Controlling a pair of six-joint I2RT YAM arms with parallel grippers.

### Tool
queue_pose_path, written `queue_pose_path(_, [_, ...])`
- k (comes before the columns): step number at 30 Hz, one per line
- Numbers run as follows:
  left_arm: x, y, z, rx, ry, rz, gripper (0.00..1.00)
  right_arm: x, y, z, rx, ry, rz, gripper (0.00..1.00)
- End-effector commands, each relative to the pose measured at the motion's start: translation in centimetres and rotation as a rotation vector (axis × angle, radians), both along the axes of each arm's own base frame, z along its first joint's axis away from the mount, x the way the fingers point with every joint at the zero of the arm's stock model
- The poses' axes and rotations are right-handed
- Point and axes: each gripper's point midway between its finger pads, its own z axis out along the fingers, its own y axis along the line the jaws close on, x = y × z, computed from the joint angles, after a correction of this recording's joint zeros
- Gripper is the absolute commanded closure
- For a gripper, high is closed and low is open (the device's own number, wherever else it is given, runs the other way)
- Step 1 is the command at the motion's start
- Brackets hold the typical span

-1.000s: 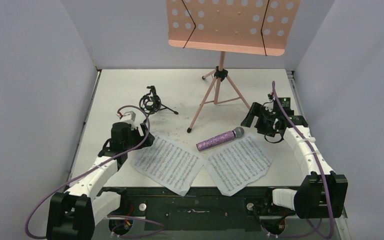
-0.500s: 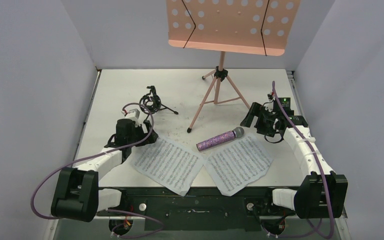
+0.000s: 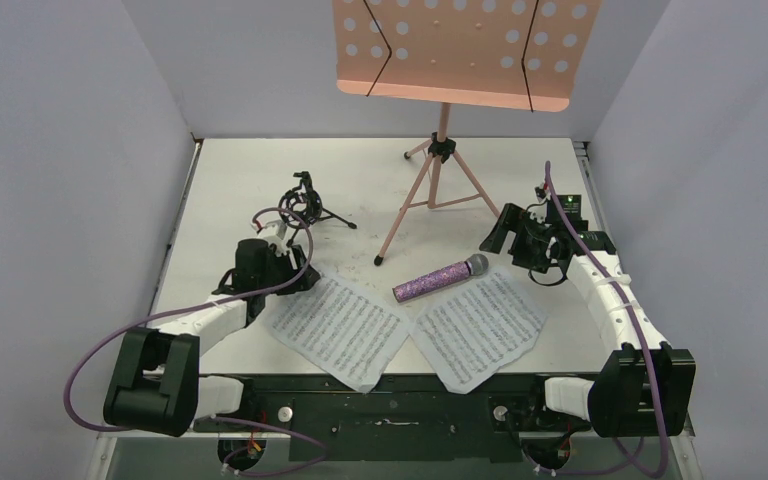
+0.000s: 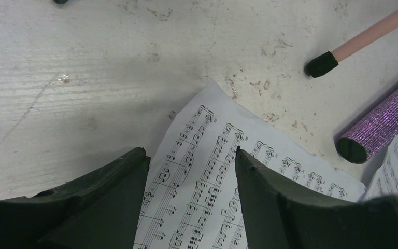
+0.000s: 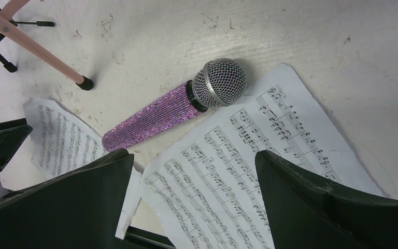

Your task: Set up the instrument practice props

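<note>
From the top camera, the music stand (image 3: 455, 50) is upright at the back of the table (image 3: 240, 180), and its ledge carries no page. I see no box or tray. The left page (image 3: 340, 325) and right page (image 3: 480, 325) lie flat near the front. The microphone (image 3: 440, 278) lies just beyond them, and the shock-mount tripod (image 3: 305, 203) stands back-left.

On the left wrist camera, the left gripper (image 4: 189, 153) is released, its fingers spread either side of the left page's far corner. Paper is light, limp and likely to slide, so I'd pinch that corner.

On the right wrist camera, the right gripper (image 5: 194, 155) gapes wide and holds nothing, above the right page. The microphone looks rigid and might roll, so I'd take its glitter barrel mid-length.
</note>
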Motion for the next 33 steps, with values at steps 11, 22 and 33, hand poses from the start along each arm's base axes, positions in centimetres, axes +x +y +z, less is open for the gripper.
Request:
queue_pose_path(11, [-1.4,-4.4,1.9,-0.024,-0.13,-0.188,0.53,1.2,0.8,1.9,0.058,-0.1,0.02,0.09])
queue_pose_path(22, [0.7,-5.8,1.6,0.171,-0.171,-0.189,0.57,1.3,1.0,2.5,0.068,-0.117,0.03,0.09])
queue_pose_path(33, [3.5,-7.5,1.1,0.261,-0.183,-0.232,0.62,1.4,0.9,3.7,0.056,-0.152,0.035,0.09])
